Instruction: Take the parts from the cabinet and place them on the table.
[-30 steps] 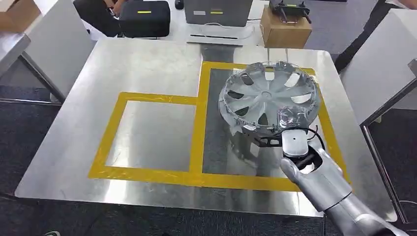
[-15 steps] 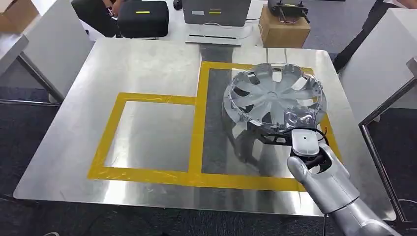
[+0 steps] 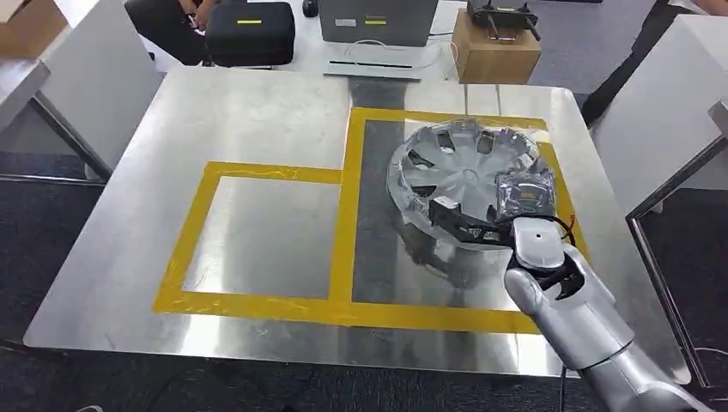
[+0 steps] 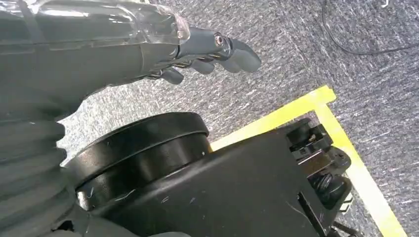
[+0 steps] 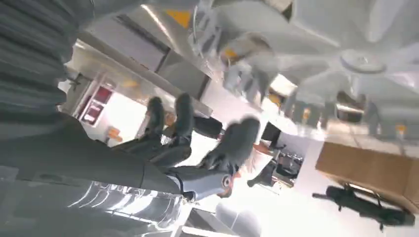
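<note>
Silver hubcap (image 3: pixel 468 176), seemingly unlabelled, lies on table (image 3: pixel 257 112), right hand (image 3: pixel 515 219) gripping its rim.

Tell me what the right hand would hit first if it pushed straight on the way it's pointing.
Most likely the hubcap: the right hand reaches forward at its near rim, seemingly already touching it. Depth there is hard to judge.

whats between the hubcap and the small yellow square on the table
In the head view, a vertical strip of yellow tape, the shared side of both outlines, and a band of bare metal table separate the hubcap from the small square.
</note>
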Tool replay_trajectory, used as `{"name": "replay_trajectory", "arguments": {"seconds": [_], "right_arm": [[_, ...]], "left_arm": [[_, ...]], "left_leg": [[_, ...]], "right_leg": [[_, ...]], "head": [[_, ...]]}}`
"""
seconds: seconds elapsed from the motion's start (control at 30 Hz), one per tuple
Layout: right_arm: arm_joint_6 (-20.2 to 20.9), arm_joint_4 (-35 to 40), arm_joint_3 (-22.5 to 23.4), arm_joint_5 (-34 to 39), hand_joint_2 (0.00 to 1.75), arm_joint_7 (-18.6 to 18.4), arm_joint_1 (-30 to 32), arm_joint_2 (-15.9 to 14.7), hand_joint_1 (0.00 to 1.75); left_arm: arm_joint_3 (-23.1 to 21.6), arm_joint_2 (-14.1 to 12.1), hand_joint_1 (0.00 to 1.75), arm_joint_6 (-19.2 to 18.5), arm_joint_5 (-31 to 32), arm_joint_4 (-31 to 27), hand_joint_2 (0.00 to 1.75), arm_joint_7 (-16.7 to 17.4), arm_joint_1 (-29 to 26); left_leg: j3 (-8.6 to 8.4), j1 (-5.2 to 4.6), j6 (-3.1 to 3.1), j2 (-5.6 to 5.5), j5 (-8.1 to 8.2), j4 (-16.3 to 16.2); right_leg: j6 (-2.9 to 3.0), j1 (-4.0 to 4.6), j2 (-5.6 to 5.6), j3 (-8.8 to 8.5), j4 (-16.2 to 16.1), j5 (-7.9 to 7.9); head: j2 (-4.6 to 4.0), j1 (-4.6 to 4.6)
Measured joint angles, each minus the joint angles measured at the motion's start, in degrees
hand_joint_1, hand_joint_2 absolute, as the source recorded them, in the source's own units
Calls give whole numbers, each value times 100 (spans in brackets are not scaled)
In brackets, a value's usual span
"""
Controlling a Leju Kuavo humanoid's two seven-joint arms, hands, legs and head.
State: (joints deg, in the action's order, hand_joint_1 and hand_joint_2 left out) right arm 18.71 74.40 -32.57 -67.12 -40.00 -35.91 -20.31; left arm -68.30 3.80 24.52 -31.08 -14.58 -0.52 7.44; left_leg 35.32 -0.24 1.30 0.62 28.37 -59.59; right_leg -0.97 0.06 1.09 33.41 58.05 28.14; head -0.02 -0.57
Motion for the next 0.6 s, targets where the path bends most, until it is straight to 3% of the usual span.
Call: {"name": "replay_trajectory", "arguments": {"seconds": [0.03, 0.33, 0.4, 0.5, 0.6], "right_arm": [[-28, 11, -20, 28, 175, 0, -28, 2, 0], [-328, 76, -269, 254, 175, 0, -263, 4, 0], [-863, 85, -324, 519, 175, 0, -291, 9, 0], [-2058, 188, -413, 1135, 175, 0, -332, 28, 0], [-2210, 234, -496, 1237, 175, 2, -362, 35, 0]], "left_arm": [[0, 0, 0, 0, -9, 0, 0, -2, 0], [0, 0, 0, 13, -11, 2, 0, -15, -5], [0, 0, 0, 70, -24, 2, 0, -15, -5], [0, 0, 0, 138, -114, 2, 0, -33, -8], [0, 4, 0, 157, -129, 2, 0, -44, -9]], "left_leg": [[0, 0, 0, 1, 0, 0], [-5, 0, 0, 16, 0, 0], [-4, 0, 0, 19, 0, 0], [-6, 0, 3, 28, 2, 0], [-9, 0, 5, 30, 4, 1]], "right_leg": [[0, 0, 0, -1, 0, 0], [0, 0, -9, -4, 0, -1], [0, 0, -9, -5, 1, -1], [0, 0, -13, -5, 0, -1], [0, 0, -13, -7, 0, 0]], "head": [[0, 0], [0, 0], [0, 0], [0, 0], [0, -2]]}}
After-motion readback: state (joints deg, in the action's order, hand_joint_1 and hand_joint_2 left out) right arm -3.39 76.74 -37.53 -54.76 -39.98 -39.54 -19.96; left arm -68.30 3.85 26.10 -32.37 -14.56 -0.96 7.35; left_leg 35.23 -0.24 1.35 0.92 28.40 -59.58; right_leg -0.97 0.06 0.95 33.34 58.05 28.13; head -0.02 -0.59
